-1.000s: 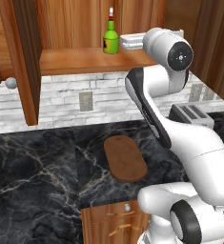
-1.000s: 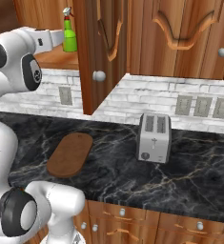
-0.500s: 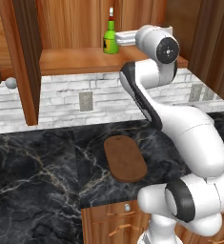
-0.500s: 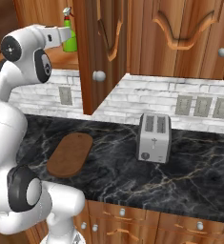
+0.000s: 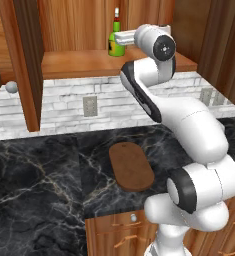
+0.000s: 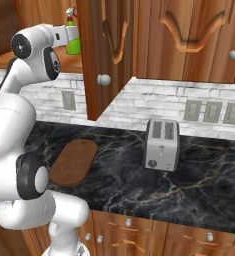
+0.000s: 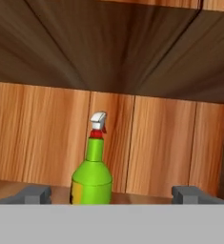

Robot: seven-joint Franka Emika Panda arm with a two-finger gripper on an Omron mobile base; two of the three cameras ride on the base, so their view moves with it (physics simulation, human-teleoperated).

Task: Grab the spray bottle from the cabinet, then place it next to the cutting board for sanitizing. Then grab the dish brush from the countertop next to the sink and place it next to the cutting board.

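a kitchen — toaster, marble countertop, wooden cabinet.

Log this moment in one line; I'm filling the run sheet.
phase: reaching for bottle | fingers: open, apart from it | bottle: upright on cabinet shelf | board: on countertop

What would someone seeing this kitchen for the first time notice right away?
The big white robot arm reaching up into the reddish-brown wooden wall cabinet, its open gripper aimed at a small bright green spray bottle standing upright on the shelf. Below, a dark brown oval wooden cutting board lies on the glossy black marble countertop, with a silver toaster farther right.
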